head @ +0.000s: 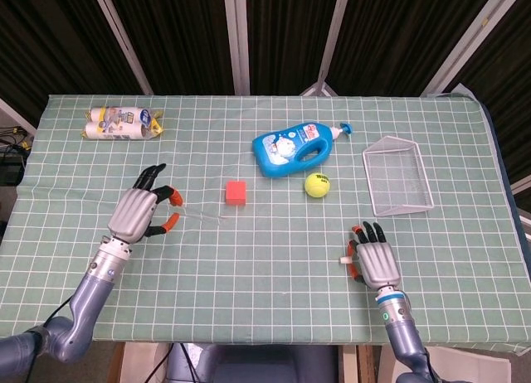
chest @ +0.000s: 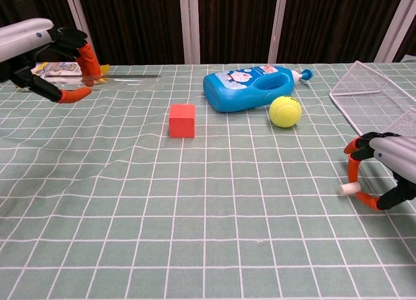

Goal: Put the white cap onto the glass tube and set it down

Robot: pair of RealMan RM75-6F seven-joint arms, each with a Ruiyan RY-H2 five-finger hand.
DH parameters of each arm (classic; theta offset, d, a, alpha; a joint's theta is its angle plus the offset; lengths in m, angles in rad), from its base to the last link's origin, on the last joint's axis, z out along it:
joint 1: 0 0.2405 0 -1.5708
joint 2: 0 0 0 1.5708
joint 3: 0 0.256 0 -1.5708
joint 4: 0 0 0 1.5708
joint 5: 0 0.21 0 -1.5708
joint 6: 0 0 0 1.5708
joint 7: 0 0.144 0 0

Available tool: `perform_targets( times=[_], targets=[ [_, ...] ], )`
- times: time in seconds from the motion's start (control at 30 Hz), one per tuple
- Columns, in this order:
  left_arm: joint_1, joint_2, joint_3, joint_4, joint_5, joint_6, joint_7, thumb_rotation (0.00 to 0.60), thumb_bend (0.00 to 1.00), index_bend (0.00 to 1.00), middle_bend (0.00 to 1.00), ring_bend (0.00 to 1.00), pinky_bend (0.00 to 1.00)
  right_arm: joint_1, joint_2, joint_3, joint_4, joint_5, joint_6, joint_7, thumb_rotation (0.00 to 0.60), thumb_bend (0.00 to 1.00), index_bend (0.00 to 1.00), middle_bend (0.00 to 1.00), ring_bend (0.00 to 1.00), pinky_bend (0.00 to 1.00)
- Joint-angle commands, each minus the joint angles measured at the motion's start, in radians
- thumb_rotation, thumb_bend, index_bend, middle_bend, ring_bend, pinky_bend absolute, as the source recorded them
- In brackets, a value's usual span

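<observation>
The small white cap [chest: 349, 188] is pinched between the orange fingertips of my right hand [chest: 387, 170], tilted and just off the cloth near the table's front right. From above, the white cap [head: 343, 259] shows at the left side of the right hand [head: 375, 263]. My left hand [chest: 39, 50] at the far left holds one end of the clear glass tube [chest: 130, 76], which points level toward the middle of the table. In the head view the glass tube [head: 199, 216] is a faint line to the right of the left hand [head: 137, 213].
Between the hands lie a red cube [head: 237, 192], a blue detergent bottle [head: 294, 148] on its side and a yellow tennis ball [head: 316, 185]. A wire basket [head: 426, 207] sits at the right. A wrapped package [head: 124, 123] lies back left.
</observation>
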Motion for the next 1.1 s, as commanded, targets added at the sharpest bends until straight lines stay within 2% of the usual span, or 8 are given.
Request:
perform_targets(
  times=[0.03, 0.2, 0.47, 0.7, 0.9, 1.1],
  targets=[
    [-0.003, -0.014, -0.006, -0.002, -0.015, -0.004, 0.005, 0.6, 0.62, 0.55, 0.49, 0.05, 0.0, 0.001, 0.008, 0.006, -0.008, -0.014, 0.011, 0.01, 0.6, 0.44, 0.59, 0.19, 0.03, 0.0],
    [-0.011, -0.068, -0.027, 0.001, -0.073, -0.015, 0.014, 0.6, 0.62, 0.55, 0.5, 0.05, 0.0, 0.01, 0.025, 0.035, -0.031, -0.033, 0.033, 0.023, 0.6, 0.44, 0.59, 0.19, 0.03, 0.0],
    [-0.029, -0.25, -0.097, 0.046, -0.245, 0.003, 0.044, 0.6, 0.62, 0.55, 0.5, 0.05, 0.0, 0.057, 0.055, 0.12, -0.061, -0.109, 0.078, 0.056, 0.6, 0.44, 0.59, 0.19, 0.03, 0.0],
    [-0.066, -0.387, -0.13, 0.136, -0.293, 0.006, 0.055, 0.6, 0.62, 0.55, 0.5, 0.05, 0.0, 0.11, 0.055, 0.18, -0.029, -0.166, 0.1, 0.076, 0.6, 0.44, 0.59, 0.19, 0.03, 0.0],
    [-0.09, -0.464, -0.145, 0.187, -0.302, 0.006, 0.059, 0.6, 0.62, 0.55, 0.5, 0.05, 0.0, 0.15, 0.052, 0.198, 0.002, -0.197, 0.098, 0.053, 0.6, 0.44, 0.59, 0.19, 0.03, 0.0],
    [-0.11, -0.517, -0.174, 0.217, -0.316, 0.012, 0.067, 0.6, 0.62, 0.55, 0.5, 0.05, 0.0, 0.197, 0.009, 0.198, 0.064, -0.265, 0.123, 0.001, 0.6, 0.44, 0.59, 0.19, 0.03, 0.0]
  ],
)
